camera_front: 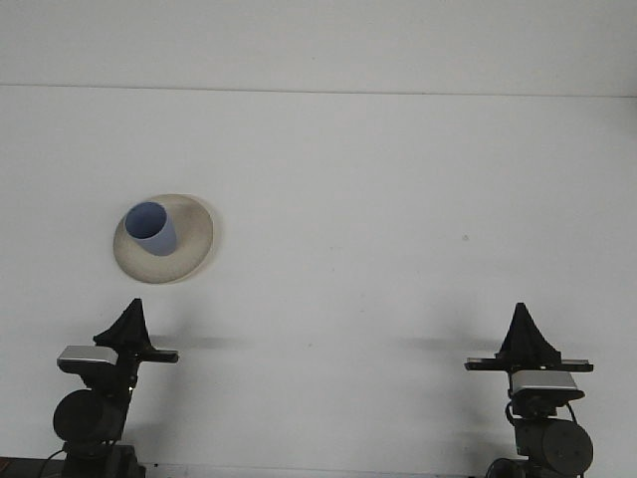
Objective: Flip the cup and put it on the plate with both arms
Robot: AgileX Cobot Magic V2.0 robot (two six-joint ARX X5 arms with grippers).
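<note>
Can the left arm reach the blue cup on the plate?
Probably yes: the left gripper sits just below the plate holding the cup, with only bare table between them.

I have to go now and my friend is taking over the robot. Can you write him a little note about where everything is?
Left gripper: near the table's front edge, holding nothing.
Right gripper: same on its side, holding nothing.
Blue cup: standing mouth-up on the cream plate, on the left of the white table.
Done: the cup looks flipped and placed.
Left: seemingly nothing; just check that the cup sits steady.
</note>
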